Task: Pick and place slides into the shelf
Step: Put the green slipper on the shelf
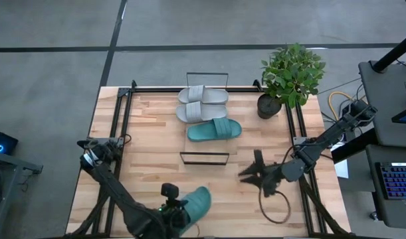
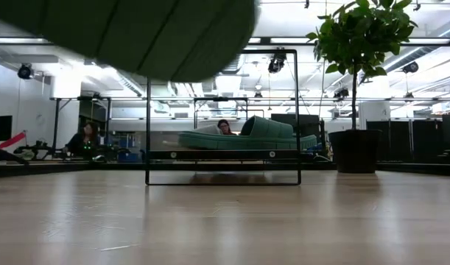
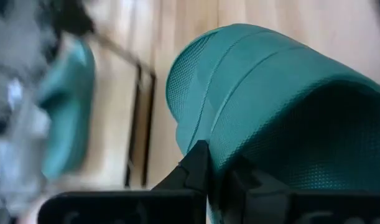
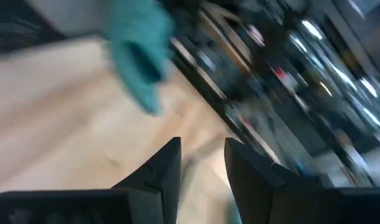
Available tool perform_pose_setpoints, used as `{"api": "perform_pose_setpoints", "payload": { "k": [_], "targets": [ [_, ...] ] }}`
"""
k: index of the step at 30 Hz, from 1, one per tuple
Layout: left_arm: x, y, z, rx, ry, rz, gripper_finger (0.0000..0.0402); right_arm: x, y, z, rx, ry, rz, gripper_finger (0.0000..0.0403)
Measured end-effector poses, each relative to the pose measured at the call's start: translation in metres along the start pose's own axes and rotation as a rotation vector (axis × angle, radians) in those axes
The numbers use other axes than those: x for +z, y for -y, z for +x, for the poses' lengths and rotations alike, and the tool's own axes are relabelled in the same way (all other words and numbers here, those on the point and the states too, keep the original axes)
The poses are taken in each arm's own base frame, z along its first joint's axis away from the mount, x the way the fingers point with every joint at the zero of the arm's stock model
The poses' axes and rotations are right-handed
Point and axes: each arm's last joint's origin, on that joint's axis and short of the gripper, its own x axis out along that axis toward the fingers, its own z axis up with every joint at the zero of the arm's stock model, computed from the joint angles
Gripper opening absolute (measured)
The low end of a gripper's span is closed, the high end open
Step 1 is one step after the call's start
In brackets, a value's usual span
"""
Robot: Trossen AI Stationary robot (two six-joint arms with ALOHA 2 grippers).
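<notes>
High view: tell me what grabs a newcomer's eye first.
The left gripper, at the table's near edge, is shut on a teal slide. Mid-table, its teal mate and two pale grey slides lie side by side on the shelf. A leafy potted plant stands at the far right corner, with the right gripper open, empty, right of centre.

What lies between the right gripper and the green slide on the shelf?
In the high view, only the shelf's black wire edge and bare table lie between the right gripper and that green slide.
</notes>
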Motion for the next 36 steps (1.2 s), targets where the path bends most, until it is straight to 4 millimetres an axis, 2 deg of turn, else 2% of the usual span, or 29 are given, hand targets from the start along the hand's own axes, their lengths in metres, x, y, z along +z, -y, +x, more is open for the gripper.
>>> {"api": "perform_pose_setpoints", "payload": {
  "k": [4, 7, 12, 17, 21, 29, 36],
  "targets": [
    [0.008, 0.006, -0.012, 0.042, 0.151, 0.080, 0.0001, 0.009, -0.007, -0.003, 0.161, 0.175, -0.078, 0.0116],
    [0.013, 0.009, -0.013, 0.057, 0.202, 0.122, 0.0000, 0.016, -0.009, -0.006, 0.204, 0.266, -0.082, 0.0125],
    [0.019, 0.009, -0.010, 0.087, 0.239, 0.175, 0.0000, 0.014, -0.016, -0.002, 0.225, 0.254, -0.107, 0.0160],
    [0.024, 0.008, -0.007, 0.125, 0.274, 0.211, 0.0000, 0.015, -0.026, 0.011, 0.195, 0.283, -0.182, 0.0210],
    [0.028, 0.007, -0.004, 0.123, 0.283, 0.207, 0.0000, 0.015, -0.033, 0.022, 0.156, 0.315, -0.283, 0.0235],
    [0.032, 0.006, -0.001, 0.118, 0.301, 0.200, 0.0000, 0.012, -0.048, 0.040, 0.116, 0.327, -0.383, 0.0236],
    [0.037, 0.007, 0.009, 0.066, 0.319, 0.233, 0.0000, 0.020, -0.051, 0.052, 0.113, 0.318, -0.393, 0.0237]
  ]
}}
